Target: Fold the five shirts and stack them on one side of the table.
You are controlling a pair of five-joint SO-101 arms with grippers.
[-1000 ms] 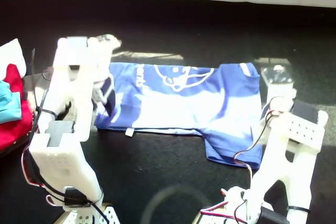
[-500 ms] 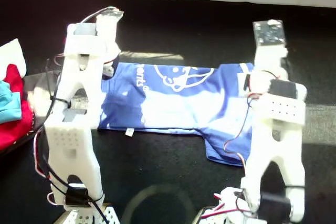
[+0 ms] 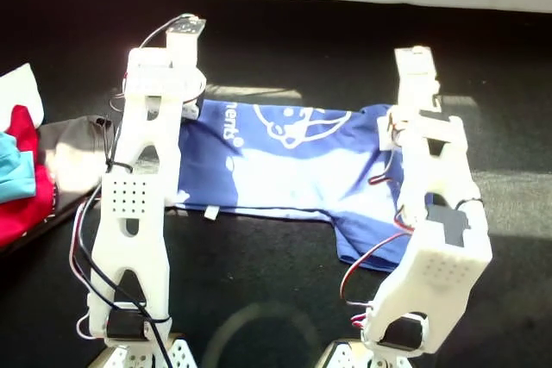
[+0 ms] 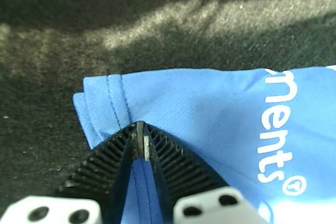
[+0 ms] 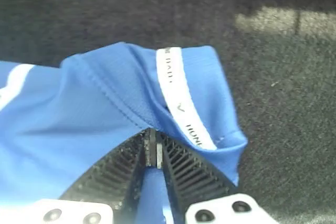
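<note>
Left claw (image 4: 139,129): I've got it clenched on one far corner of the shirt (image 3: 293,170).
Right claw (image 5: 152,135): clenched on the other far corner.
Shirt: blue, spread flat on the dark surface (image 3: 285,32).

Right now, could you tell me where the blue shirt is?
The blue shirt lies spread mid-table in the high view, its far corners pinched by the left gripper and right gripper; a clothes pile sits at the left edge.

Black, perhaps felt, table (image 3: 285,40); blue shirt (image 3: 293,170)
</note>
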